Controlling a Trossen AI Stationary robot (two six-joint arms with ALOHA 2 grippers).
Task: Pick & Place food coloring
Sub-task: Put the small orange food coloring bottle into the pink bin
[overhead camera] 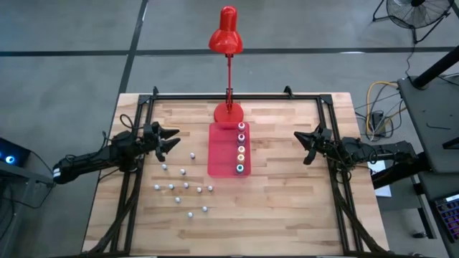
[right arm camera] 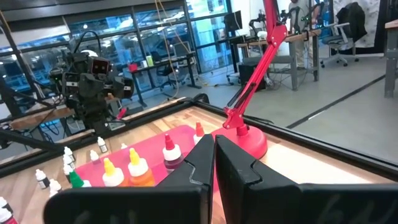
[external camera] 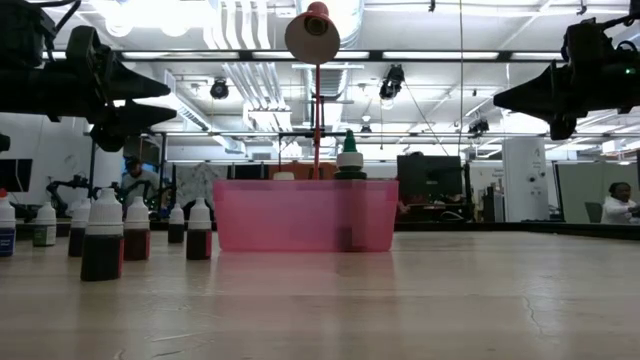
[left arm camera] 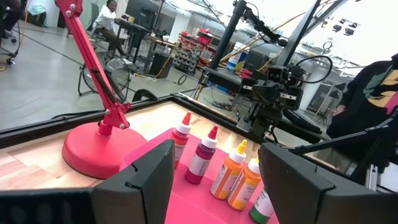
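Note:
Five food coloring bottles with pink, red, orange, yellow and teal caps (overhead camera: pixel 241 149) stand upright in a row along the right side of the deep red bin (overhead camera: pixel 224 154). Several smaller whitish-capped bottles (overhead camera: pixel 183 186) stand scattered on the wooden table left of and nearer than the bin; the low view shows them (external camera: pixel 102 245) upright on their bases. My left gripper (overhead camera: pixel 174 140) hovers open above the table's left side, pointing level toward the bin (left arm camera: pixel 216 149). My right gripper (overhead camera: pixel 300 143) hovers shut above the right side, also pointing at the bin (right arm camera: pixel 214 142).
A red desk lamp stands with its round base (overhead camera: pixel 228 112) on the table just beyond the bin's far end, its head (overhead camera: pixel 226 32) reaching past the far edge. A black frame (overhead camera: pixel 237 95) runs round the table. Bare wood lies between the bin and my right gripper.

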